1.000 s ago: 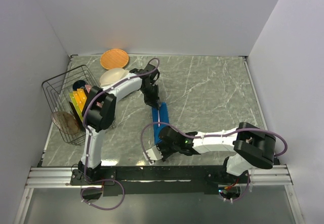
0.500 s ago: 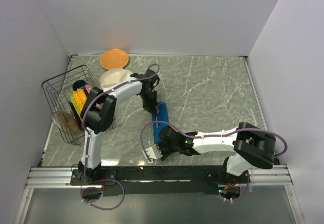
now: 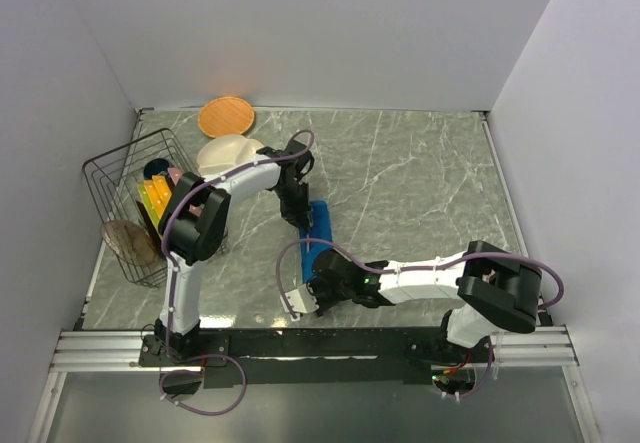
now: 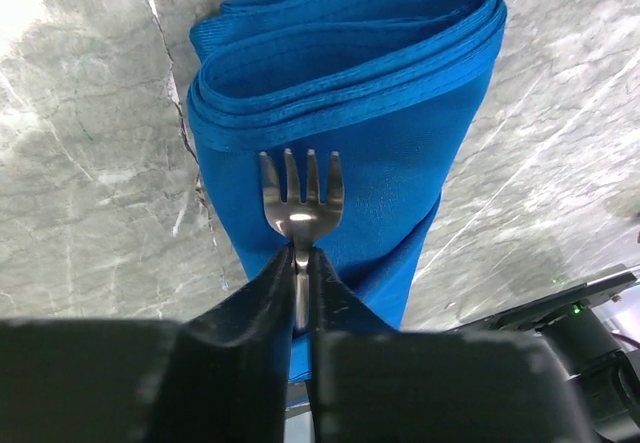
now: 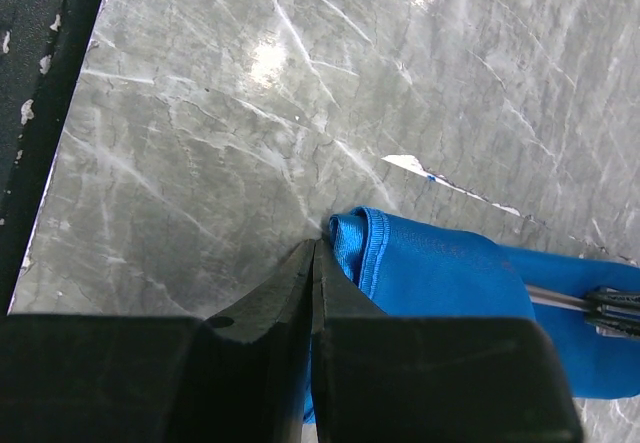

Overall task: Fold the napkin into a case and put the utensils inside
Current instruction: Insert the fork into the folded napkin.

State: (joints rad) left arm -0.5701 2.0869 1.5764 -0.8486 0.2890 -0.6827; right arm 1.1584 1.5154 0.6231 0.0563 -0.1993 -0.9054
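The napkin [image 3: 322,228] lies folded as a narrow blue case [image 4: 400,153] in the middle of the table, its layered open end facing the left wrist camera. My left gripper [image 3: 300,217] hangs at its far end, shut on the thin handle of a silver fork [image 4: 300,198]. The tines rest on top of the cloth. My right gripper [image 3: 313,289] is at the near end, shut, its tips [image 5: 313,245] touching the hemmed corner of the napkin [image 5: 450,283]. I cannot tell whether a layer is pinched. The fork's handle [image 5: 555,297] shows beyond.
A wire basket [image 3: 128,168] with coloured plates stands at the left. A white divided plate [image 3: 226,151] and an orange plate [image 3: 226,116] lie behind it. A brownish disc [image 3: 128,241] leans at the basket's near side. The black rail [image 5: 40,113] borders the table's near edge.
My left gripper has shifted slightly left and toward the near side over the case's far end, carrying the fork. The right arm has barely moved.
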